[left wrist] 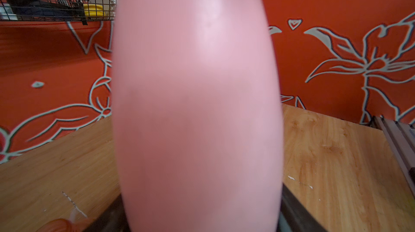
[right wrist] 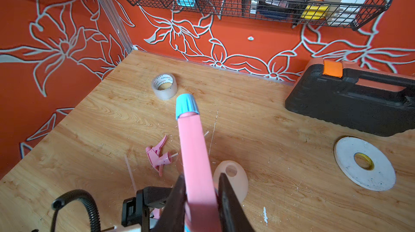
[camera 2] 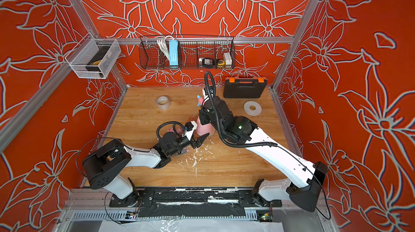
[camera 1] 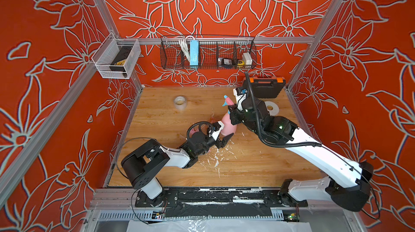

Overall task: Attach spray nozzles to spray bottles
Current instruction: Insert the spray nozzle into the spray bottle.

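Gripping the pink-and-blue plastic trigger spray nozzle [right wrist: 193,143] by its pink body, the right gripper [right wrist: 202,179] is pinched narrow, a black finger pressed to each side. The blue tip points away toward the back wall. Just below it, the left gripper [left wrist: 199,201] is closed around the fat lower body of the opaque pink teardrop-shaped plastic bottle [camera 1: 228,127]. The bottle fills the left wrist view, with a dark finger showing at each flank. In both top views this bottle leans with its neck up toward the right gripper. The place where nozzle and neck meet is hidden by the gripper, so I cannot tell whether the nozzle is seated on it. On the light wooden table [right wrist: 269,112], a translucent orange plastic bottle [camera 1: 213,119] sits just beside the pink one. In the right wrist view a cream-white plastic bottle [right wrist: 231,181] stands with its open neck facing up, near the held nozzle. An all-pink plastic trigger spray nozzle [right wrist: 157,154] lies on its side close by. Farther out are a roll of clear packing tape [right wrist: 165,86], a flat white tape disc [right wrist: 365,163] and a black plastic tool case with orange latches [right wrist: 350,105]. A black wire basket [right wrist: 224,6] hangs on the back wall.
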Controlling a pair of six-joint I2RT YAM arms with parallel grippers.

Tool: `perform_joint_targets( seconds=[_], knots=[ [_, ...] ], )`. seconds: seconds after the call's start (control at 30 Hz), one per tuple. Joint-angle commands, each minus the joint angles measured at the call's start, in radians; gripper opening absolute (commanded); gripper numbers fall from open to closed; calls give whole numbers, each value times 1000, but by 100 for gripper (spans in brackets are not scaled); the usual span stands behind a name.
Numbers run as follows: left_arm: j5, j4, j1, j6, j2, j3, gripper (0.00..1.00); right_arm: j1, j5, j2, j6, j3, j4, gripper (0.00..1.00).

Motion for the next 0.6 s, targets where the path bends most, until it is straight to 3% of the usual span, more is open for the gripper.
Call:
perform_joint_targets(
  seconds=[0.0, 0.57],
  knots=[
    [-16, 87, 10, 33, -5, 39, 40, 2, -5, 18, -5, 10, -109, 19],
    [-2, 70, 9, 46, 6, 31, 40, 1, -25, -15, -32, 14, -92, 36]
  ],
)
